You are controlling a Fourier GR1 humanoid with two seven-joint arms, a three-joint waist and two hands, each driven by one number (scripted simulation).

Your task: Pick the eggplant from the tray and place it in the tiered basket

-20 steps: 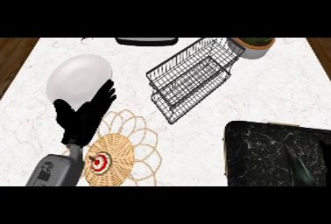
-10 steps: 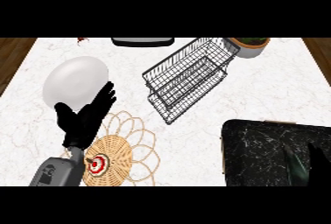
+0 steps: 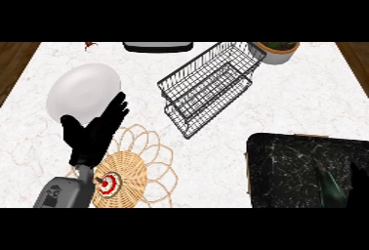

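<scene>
In the head view, the left hand (image 3: pixel 92 136) stands open with straight fingers at the near left, holding nothing, over a woven mat (image 3: pixel 133 171) and just below a white plate (image 3: pixel 81 92). The wire tiered basket (image 3: pixel 209 85) lies far centre. The dark tray (image 3: pixel 302 171) sits near right. Only a black fingertip of the right hand (image 3: pixel 358 177) shows there; I cannot tell its state. The eggplant cannot be made out.
</scene>
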